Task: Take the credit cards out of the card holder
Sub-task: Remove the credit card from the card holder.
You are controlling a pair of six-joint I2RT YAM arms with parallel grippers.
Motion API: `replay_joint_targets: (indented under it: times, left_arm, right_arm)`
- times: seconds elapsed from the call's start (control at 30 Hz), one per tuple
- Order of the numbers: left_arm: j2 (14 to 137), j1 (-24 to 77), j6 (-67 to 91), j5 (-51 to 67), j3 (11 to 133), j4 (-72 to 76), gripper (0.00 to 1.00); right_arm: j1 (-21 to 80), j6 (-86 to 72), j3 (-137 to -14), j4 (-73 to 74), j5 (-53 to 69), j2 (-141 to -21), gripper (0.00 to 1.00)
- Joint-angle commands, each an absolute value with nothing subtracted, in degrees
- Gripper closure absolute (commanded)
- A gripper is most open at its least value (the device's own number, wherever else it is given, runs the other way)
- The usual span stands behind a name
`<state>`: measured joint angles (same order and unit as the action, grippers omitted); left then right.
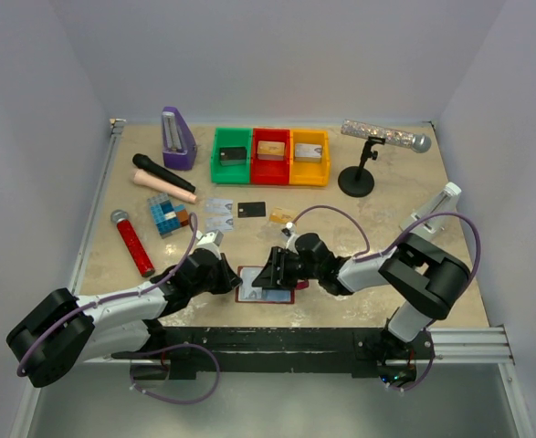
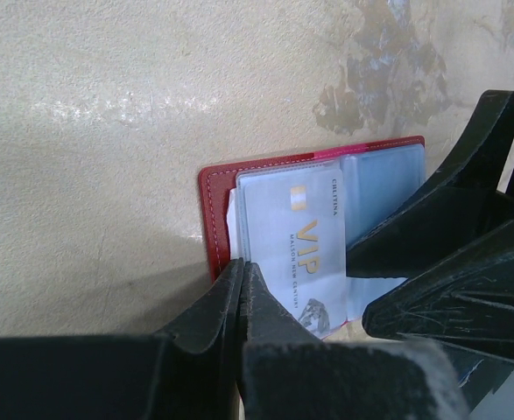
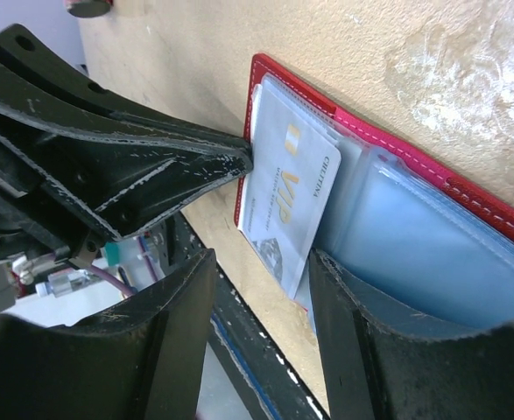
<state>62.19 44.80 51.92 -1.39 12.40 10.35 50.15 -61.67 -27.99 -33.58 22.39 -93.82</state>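
Red holder (image 1: 252, 286) lies unfolded, several cards (image 1: 217, 206) out beyond it. My closed left gripper (image 2: 242, 267) pins it; my right gripper (image 3: 261, 267), parted, straddles the remaining VIP card (image 2: 305, 241).

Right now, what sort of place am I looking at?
Probably a lab test bench: plain white walls box in the table, a metal rail edges it, and unrelated props, microphones and coloured trays, lie about.

The whole table (image 1: 404, 196) is seen from high above its near edge, looking down. The holder (image 2: 217, 219) is viewed very closely from opposite sides by both wrist cameras; it is shared by all three views.
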Motion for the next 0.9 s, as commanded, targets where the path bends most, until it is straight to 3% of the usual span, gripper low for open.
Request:
replay_joint_targets:
  times: [0.0,0.87]
  left_arm:
    - [63.2,44.9,51.7,-2.5,11.0,8.1,1.00]
    - [65.7,44.9,52.0,-0.4,9.9,12.2,1.00]
  right_arm:
    - [49.5,-64.2,-26.5,-43.4,22.1,-94.6,0.49]
    - [49.5,-67.1,-28.6,-53.3,27.7,-101.8,0.49]
